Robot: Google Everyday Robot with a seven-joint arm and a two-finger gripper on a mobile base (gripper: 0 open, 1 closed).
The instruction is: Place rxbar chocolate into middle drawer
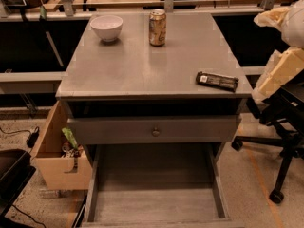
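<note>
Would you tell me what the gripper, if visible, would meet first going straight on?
The gripper is in view, but its line cannot be judged; the rxbar chocolate lies on the tabletop.

We count one rxbar chocolate (217,81), one soda can (157,27), one bowl (106,27), one middle drawer (154,204) and one box (52,161); the gripper is in view.

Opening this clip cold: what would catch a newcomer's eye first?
The black rxbar chocolate lies flat near the right front corner of the grey cabinet top, with a gold soda can and a white bowl standing at the back. Below, the middle drawer is pulled wide open under a shut drawer front. The gripper is in view on a pale arm at the right edge.
</note>
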